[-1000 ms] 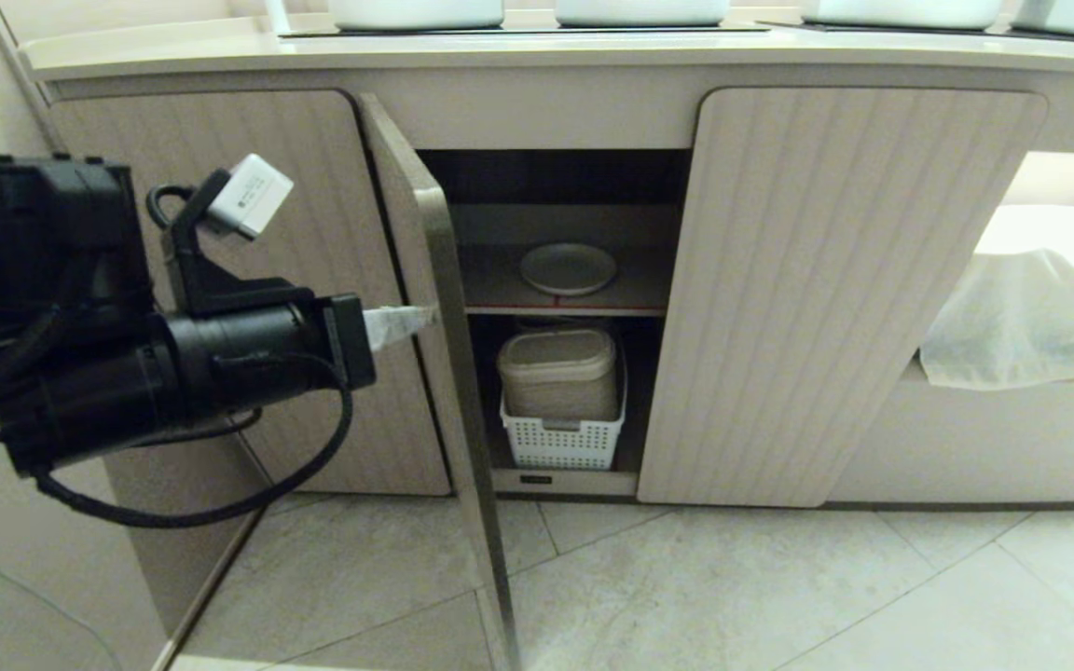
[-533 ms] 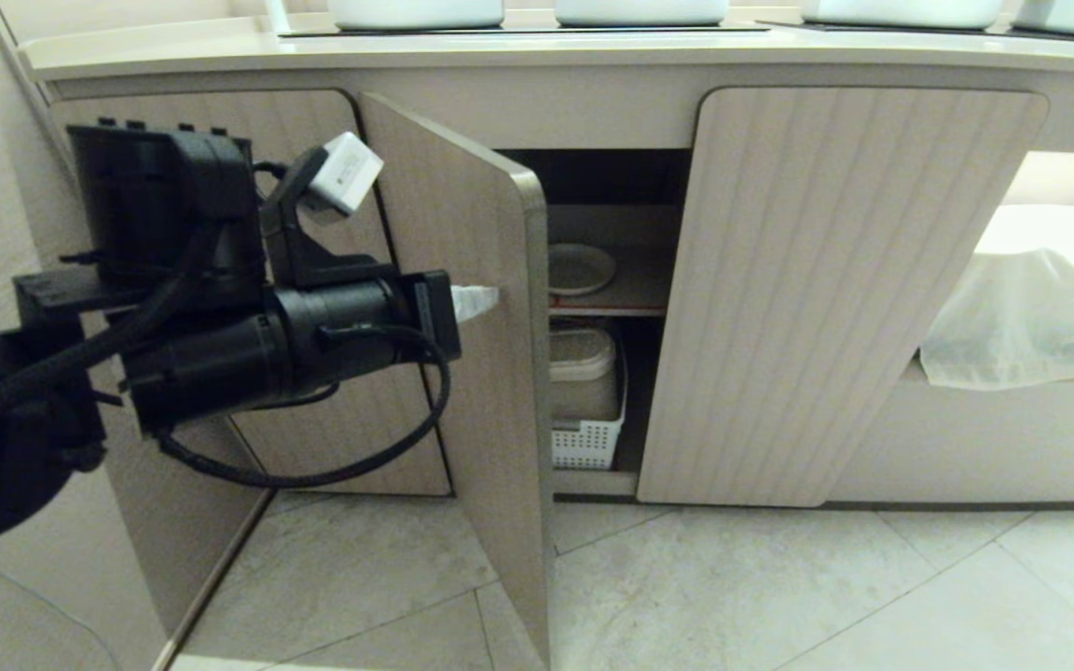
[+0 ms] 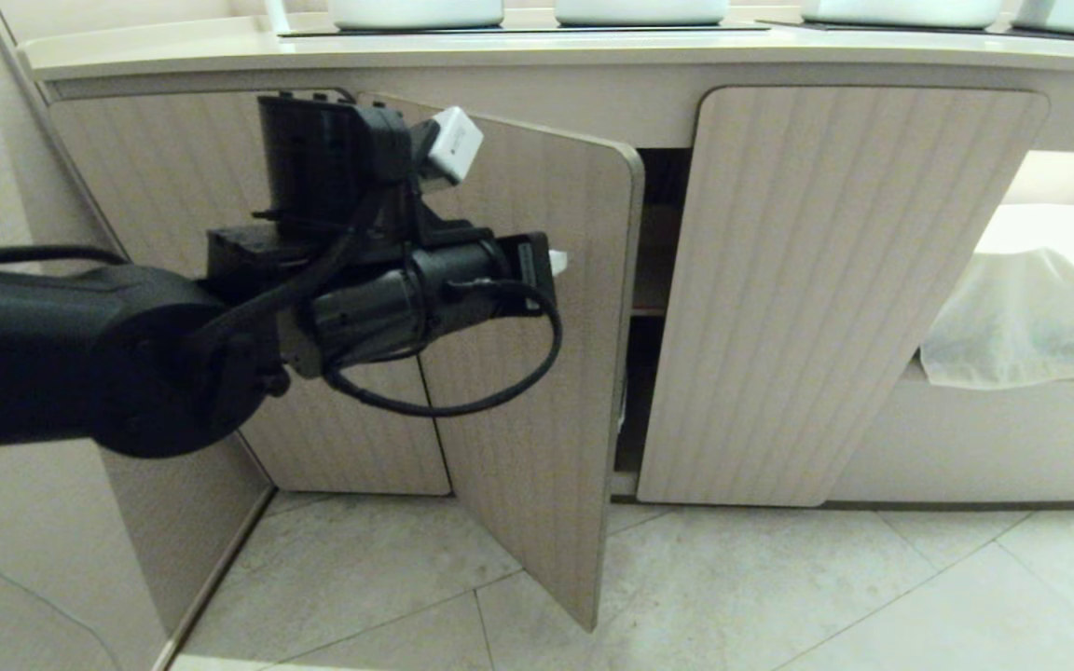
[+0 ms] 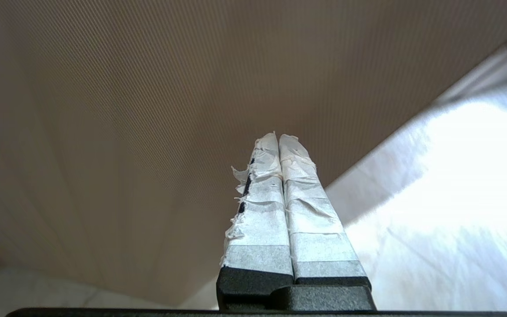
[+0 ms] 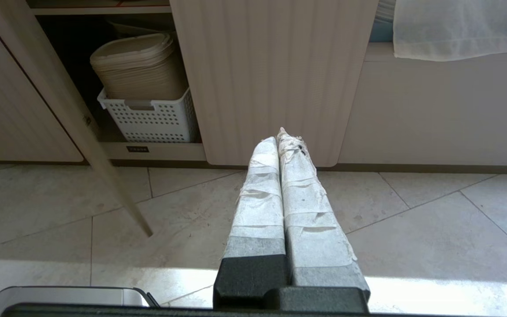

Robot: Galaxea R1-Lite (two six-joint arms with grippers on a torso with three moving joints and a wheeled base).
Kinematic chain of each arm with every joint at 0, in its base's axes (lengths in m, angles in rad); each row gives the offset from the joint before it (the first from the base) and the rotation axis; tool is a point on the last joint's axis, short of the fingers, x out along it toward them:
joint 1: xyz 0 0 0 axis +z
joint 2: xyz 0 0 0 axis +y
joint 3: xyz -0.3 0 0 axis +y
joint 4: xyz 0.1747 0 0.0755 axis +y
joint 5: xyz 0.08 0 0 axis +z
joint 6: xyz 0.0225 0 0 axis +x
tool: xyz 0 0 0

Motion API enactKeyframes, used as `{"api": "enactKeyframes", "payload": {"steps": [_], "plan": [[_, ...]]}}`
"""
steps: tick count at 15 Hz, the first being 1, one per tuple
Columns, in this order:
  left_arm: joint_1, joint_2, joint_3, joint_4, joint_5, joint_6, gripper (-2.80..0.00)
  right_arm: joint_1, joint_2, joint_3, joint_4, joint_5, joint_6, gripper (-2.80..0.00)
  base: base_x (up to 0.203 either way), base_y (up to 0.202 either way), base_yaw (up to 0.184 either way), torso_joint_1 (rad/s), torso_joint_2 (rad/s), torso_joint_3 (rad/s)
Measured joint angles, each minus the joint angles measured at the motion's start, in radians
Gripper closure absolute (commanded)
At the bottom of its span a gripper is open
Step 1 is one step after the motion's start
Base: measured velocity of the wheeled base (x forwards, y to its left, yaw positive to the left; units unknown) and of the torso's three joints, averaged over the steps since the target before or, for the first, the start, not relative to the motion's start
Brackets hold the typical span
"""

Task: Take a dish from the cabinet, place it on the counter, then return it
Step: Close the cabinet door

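Head view: cabinet door (image 3: pixel 537 354) nearly shut.
L gripper (image 3: pixel 557 262), jaws pressed together w/ nothing held, has pushed it from wide open; dish now hidden inside cabinet (image 3: pixel 854 280), so return looks done. R gripper (image 5: pixel 283 137) closed, empty, parked.

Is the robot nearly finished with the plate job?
Nearly, it seems. No dish shows on the counter, so it is probably back inside. In hand: the shut left gripper is against the middle door, which stands partly open. Left: shutting it. The right gripper hangs idle, shut, over the floor.
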Motion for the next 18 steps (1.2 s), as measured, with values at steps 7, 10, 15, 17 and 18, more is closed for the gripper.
{"api": "enactKeyframes", "payload": {"steps": [7,10,15,17,18], "plan": [[-0.008,0.214,-0.31,0.002,0.097,0.039,0.0,0.0,0.0,0.0,0.0,0.0,0.0,0.0,0.0,0.0,0.0,0.0,0.0,0.0],[-0.009,0.251,-0.349,0.003,0.097,0.05,0.0,0.0,0.0,0.0,0.0,0.0,0.0,0.0,0.0,0.0,0.0,0.0,0.0,0.0],[-0.008,0.227,-0.275,0.007,0.142,0.05,0.0,0.0,0.0,0.0,0.0,0.0,0.0,0.0,0.0,0.0,0.0,0.0,0.0,0.0],[-0.005,0.191,-0.205,0.004,0.144,0.049,0.0,0.0,0.0,0.0,0.0,0.0,0.0,0.0,0.0,0.0,0.0,0.0,0.0,0.0],[-0.004,0.167,-0.163,0.003,0.145,0.05,0.0,0.0,0.0,0.0,0.0,0.0,0.0,0.0,0.0,0.0,0.0,0.0,0.0,0.0]]}}
